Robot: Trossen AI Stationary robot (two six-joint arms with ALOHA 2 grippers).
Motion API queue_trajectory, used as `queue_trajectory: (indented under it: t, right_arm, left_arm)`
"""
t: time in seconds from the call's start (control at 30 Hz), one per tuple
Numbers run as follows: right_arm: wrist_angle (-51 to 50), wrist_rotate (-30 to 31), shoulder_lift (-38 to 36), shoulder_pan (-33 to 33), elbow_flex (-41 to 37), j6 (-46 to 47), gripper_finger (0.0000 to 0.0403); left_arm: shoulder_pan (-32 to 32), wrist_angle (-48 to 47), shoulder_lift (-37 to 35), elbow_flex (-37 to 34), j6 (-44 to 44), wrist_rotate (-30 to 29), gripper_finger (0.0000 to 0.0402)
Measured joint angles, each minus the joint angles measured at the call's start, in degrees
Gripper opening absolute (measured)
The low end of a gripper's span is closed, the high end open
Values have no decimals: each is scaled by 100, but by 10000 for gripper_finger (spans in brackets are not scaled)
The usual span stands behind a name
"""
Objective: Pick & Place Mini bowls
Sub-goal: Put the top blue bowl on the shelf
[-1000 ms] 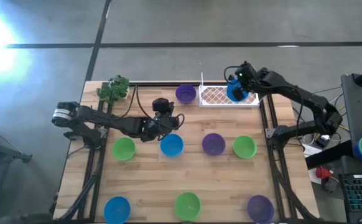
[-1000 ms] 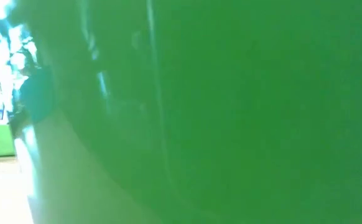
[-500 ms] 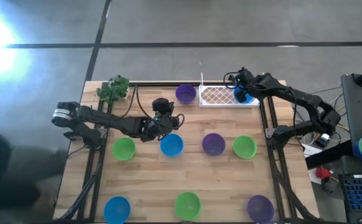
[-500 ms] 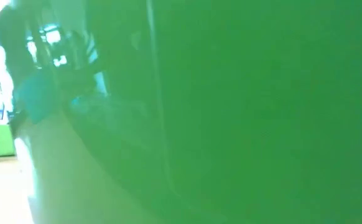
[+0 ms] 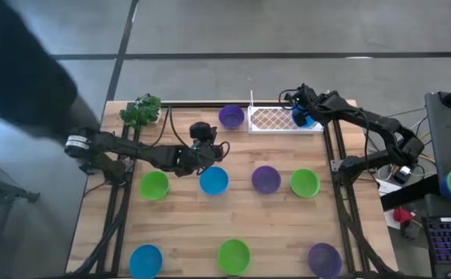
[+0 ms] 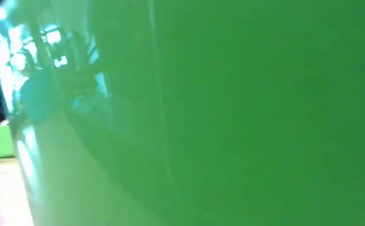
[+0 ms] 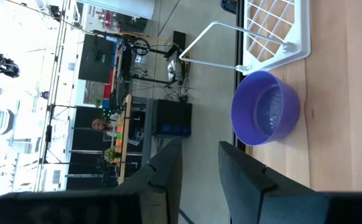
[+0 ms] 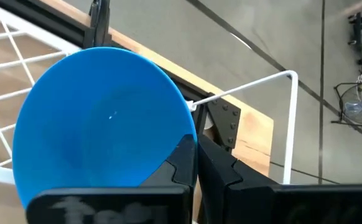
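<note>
A: High view, quick rundown? Table (image 5: 179, 217) is pale wood planks, dark metal frame rails along the sides.

B: Right gripper (image 5: 299, 108) sits at the far edge over the white wire rack (image 5: 276, 118), fingers pinched together on the rim of a blue bowl (image 5: 306, 118). Right wrist view shows that bowl (image 8: 100, 124) as smooth, glossy plastic, a round disc, w/ thin white rack wires behind it.

A: Left gripper?

B: Left gripper (image 5: 202, 133) is mid-table, between the leafy toy plant (image 5: 141, 111) and the purple bowl (image 5: 232, 117) by the rack. Fingers stand apart, nothing held. Its wrist view has that purple bowl (image 7: 265, 116): shallow, round, slightly shiny inside, sitting just beside the rack corner.

A: Other bowls?

B: Middle row: green (image 5: 154, 184), blue (image 5: 214, 180), purple (image 5: 266, 179), green (image 5: 304, 183). Near edge: blue (image 5: 146, 259), green (image 5: 234, 254), purple (image 5: 324, 256). All solid colour, same size, well apart.

A: Low view?

B: Just a glossy green curved surface (image 6: 232, 113) filling it, can't tell more.
</note>
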Motion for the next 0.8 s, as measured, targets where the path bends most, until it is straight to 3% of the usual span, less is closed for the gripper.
queue_trajectory:
  t: [0.33,0.8]
  right_arm:
    - [712,-1,2,-15,-342,-131,8]
    - [721,196,143,-40,-486,-291,8]
  left_arm:
    - [0,-2,0,0,-9,0,103]
    - [0,0,0,0,-11,0,103]
